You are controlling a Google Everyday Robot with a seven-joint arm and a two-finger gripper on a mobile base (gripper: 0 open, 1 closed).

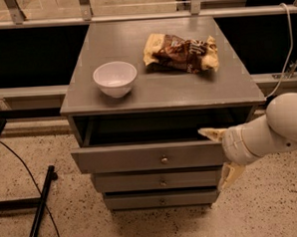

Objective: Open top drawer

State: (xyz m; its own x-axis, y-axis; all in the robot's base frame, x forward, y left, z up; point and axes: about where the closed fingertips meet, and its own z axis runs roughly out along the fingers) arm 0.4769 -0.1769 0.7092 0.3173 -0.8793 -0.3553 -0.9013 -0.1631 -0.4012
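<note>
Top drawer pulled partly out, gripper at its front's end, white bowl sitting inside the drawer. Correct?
No: the white bowl stands on the cabinet top, not inside the drawer, as the camera view shows. The top drawer is pulled partly out, with the gripper at its front's end.

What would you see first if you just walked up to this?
The big white robot arm at the right, its open gripper at the right end of the top drawer, which is pulled out of the grey cabinet. Then the white bowl and the crinkly brown snack bag on the cabinet's top.
</note>
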